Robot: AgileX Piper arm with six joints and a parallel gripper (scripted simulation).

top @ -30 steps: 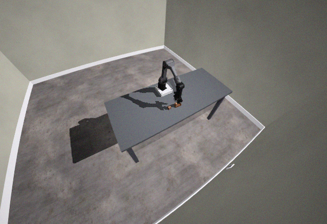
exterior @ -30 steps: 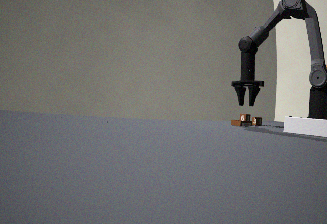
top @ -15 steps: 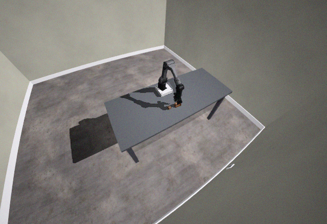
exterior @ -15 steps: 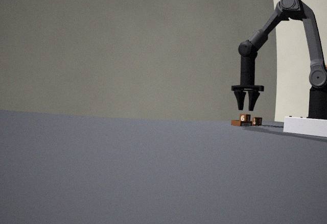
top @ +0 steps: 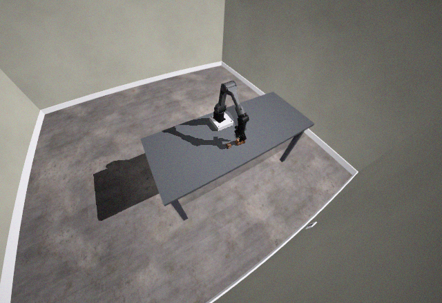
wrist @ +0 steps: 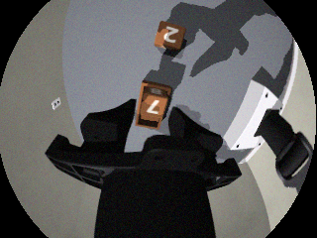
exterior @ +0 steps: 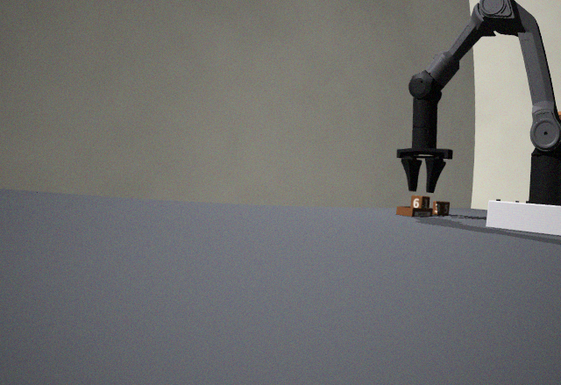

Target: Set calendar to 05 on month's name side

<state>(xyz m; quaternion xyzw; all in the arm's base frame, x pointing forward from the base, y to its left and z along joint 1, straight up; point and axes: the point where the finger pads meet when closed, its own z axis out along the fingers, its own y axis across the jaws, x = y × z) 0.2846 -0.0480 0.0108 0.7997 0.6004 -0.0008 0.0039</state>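
A small brown tray (exterior: 403, 210) lies flat on the grey table (exterior: 226, 281) (top: 199, 164). One orange cube (exterior: 418, 202) (wrist: 154, 107) stands in the tray, with a 6 facing the exterior camera and a 7 on its top in the wrist view. A second orange cube (exterior: 440, 208) (wrist: 170, 35) (top: 228, 145) stands on the table beside the tray, apart from it, with a 2 on top. My gripper (exterior: 422, 188) (wrist: 153, 109) (top: 239, 137) is open and empty. It points straight down, just above the cube in the tray, with one finger on each side of it.
The arm's white base (exterior: 521, 217) (top: 222, 123) (wrist: 248, 119) stands on the table close behind the cubes. The arm's shadow falls across the table toward the second cube. The table's front edge is nearer to the tray than its far edge.
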